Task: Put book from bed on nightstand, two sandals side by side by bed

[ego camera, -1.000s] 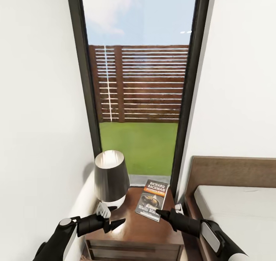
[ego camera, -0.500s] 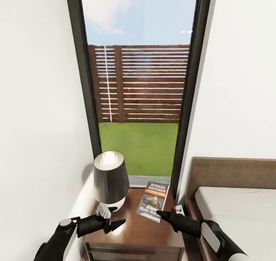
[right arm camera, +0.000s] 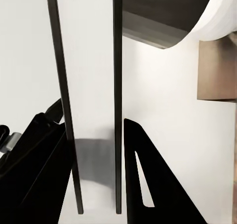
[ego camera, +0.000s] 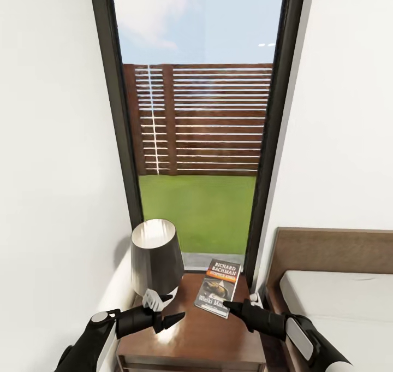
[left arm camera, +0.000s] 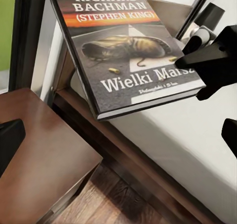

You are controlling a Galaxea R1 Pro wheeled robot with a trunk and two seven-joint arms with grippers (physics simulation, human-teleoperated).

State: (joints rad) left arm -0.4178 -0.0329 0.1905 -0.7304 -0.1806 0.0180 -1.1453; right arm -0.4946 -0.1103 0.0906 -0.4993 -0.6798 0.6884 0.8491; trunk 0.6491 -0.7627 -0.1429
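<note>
White walls flank a tall black-framed window (ego camera: pixel 196 120), and through it we see a slatted brown fence (ego camera: pixel 202 118), grass and sky. Below the window stands the nightstand (ego camera: pixel 191 334), its glossy brown top carrying a lamp (ego camera: pixel 155 260) with a dark shade on our left side. To the right lies the bed (ego camera: pixel 338 301), pale mattress against a dark headboard (ego camera: pixel 333 249).

We hold the book (ego camera: pixel 219 287) in our right gripper (ego camera: pixel 232 306), clamped at its near right corner, away from the spine; the cover reads "Richard Bachman" above an orange band. In the head view the book hangs over the right part of the nightstand top. In the left wrist view the book (left arm camera: pixel 126 46) sits tilted, raised off the wood, with the right gripper's dark fingers (left arm camera: pixel 207 61) pinching its lower corner and the mattress beyond it.

Our left gripper (ego camera: pixel 164 314) hovers over the nightstand's left front, just before the lamp base, its fingers spread apart and holding nothing.

In the right wrist view the fingers (right arm camera: pixel 143 174) close on the book's thin edge.
</note>
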